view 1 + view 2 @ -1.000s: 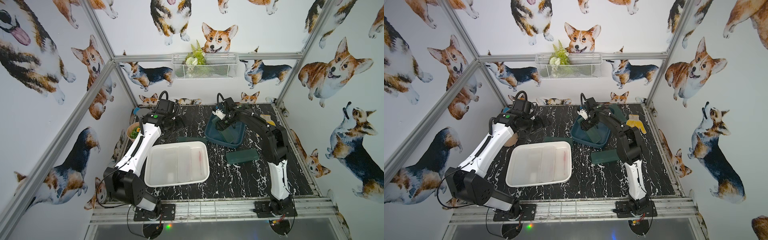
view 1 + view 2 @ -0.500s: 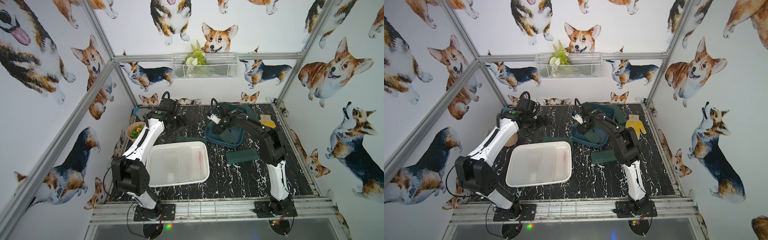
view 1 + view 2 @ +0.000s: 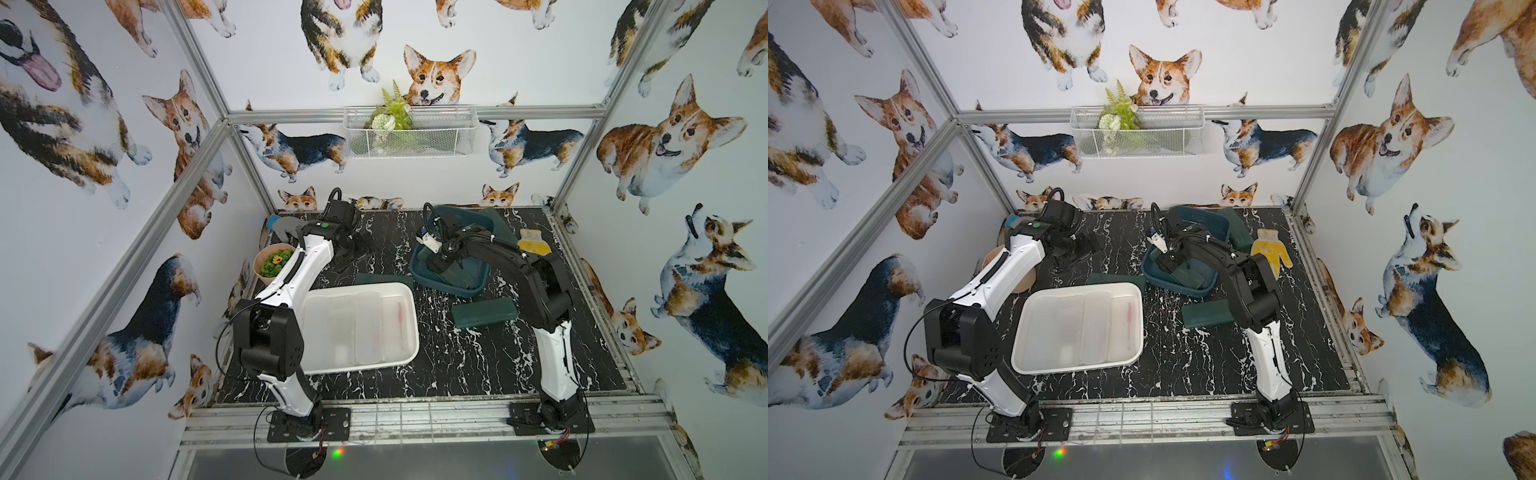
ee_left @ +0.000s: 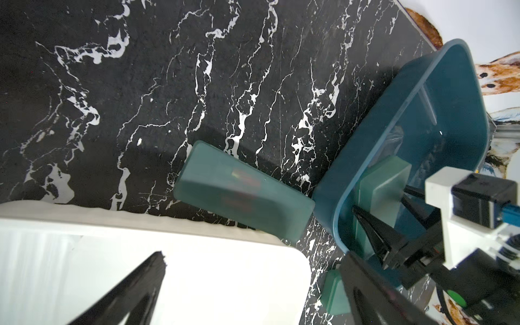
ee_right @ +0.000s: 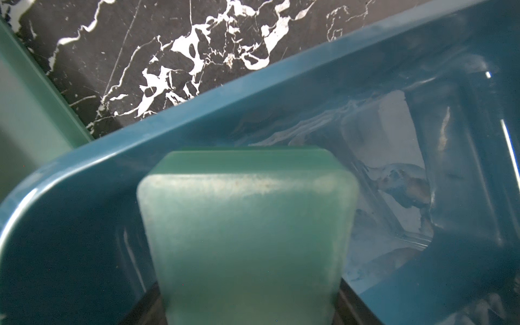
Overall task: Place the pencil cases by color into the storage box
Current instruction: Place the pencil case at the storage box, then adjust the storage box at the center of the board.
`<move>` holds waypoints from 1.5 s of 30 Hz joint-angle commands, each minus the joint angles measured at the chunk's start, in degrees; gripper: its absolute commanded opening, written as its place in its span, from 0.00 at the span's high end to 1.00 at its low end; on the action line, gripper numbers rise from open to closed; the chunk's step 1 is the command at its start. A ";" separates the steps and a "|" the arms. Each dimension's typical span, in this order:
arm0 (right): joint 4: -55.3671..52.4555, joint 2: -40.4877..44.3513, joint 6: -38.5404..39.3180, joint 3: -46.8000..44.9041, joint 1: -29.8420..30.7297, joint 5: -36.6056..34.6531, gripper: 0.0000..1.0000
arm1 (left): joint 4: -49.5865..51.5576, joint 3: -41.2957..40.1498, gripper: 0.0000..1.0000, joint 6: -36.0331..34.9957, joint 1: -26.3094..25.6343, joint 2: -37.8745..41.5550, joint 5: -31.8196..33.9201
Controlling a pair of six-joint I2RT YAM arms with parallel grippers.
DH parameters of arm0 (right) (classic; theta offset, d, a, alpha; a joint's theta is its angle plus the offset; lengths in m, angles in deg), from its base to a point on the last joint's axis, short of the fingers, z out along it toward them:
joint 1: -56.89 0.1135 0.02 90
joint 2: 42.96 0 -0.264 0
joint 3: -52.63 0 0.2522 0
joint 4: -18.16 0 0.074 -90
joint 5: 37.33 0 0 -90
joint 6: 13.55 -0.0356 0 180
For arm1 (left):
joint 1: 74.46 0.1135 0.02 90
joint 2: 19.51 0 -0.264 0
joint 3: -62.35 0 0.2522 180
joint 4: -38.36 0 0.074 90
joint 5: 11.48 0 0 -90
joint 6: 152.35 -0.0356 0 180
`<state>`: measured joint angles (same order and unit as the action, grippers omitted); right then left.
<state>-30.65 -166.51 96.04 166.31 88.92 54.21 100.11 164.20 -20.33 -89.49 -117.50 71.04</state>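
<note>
Compared with a second ago, has brought the right hand (image 3: pixel 439 266) lower in the blue storage box (image 3: pixel 457 291), toward its wall nearer the left edge of the counter (image 3: pixel 457 365). Clenched there on a dark green pencil case (image 5: pixel 247 225), inside the box. Probably close to setting it down with its color. Keeps the left hand (image 3: pixel 356 249) released and empty by the far left corner. Cannot make out the fingertips under the case, nor any contact with the box floor. Hard to count the frosted cases (image 3: pixel 368 324) in the white storage box (image 3: pixel 414 328).

place: lab robot cell | signs: aluminium frame (image 3: pixel 291 115), corgi-print panels (image 3: pixel 665 137), two arm mounts (image 3: pixel 307 422) bolted at 6 o'clock of black marble-look tabletop (image 3: pixel 457 365)
</note>
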 commanded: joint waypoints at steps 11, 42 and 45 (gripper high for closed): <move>-0.92 -1.12 -0.74 -0.91 0.58 3.01 0.26 | -1.67 4.01 0.00 3.39 0.09 -3.32 1.66; -13.78 5.76 -41.07 11.65 -17.49 -0.70 0.21 | -3.34 19.09 0.01 -14.38 -12.56 -16.74 8.23; -15.61 6.93 -43.00 9.55 -17.88 0.70 0.24 | -3.43 18.95 0.01 -15.82 -14.01 -18.23 8.17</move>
<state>-40.03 -160.65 58.58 177.33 71.44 54.32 97.29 182.83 -32.72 -102.67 -134.66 77.81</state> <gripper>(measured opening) 0.769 0.991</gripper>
